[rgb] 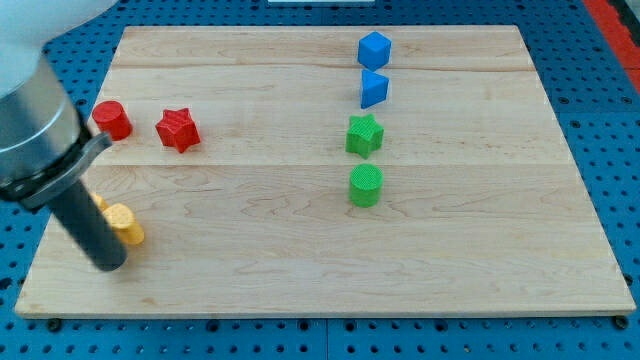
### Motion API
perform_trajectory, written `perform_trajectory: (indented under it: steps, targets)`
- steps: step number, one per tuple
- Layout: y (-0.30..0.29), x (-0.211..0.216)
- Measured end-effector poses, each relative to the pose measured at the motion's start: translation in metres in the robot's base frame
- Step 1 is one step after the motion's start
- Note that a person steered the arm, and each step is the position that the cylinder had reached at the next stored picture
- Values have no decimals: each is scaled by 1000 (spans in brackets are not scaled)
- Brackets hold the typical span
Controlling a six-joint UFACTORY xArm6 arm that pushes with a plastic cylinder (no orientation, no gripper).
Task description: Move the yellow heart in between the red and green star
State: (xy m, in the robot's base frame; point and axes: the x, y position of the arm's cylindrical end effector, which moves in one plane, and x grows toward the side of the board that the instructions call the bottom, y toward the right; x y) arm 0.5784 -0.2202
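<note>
While my tip [108, 266] rests at the surface [300, 250] near its lower left corner, it touches the yellow heart [122, 224], which lies just to its right and is partly hidden by the rod; no jaws are fitted, so no jaw state can be told. The red star [178, 129] sits above the heart, beside a red cylinder [112, 119], and well apart from the green star [364, 134] at centre right. A green cylinder [365, 185] lies below that star, with two blue blocks [373, 68] above it.
</note>
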Motion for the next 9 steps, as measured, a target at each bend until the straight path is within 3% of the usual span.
perform_trajectory:
  steps: [1,4,6,7,9]
  targets:
    - [-47,6]
    - [91,-111]
    - [106,-87]
    - [144,-92]
    - [147,-143]
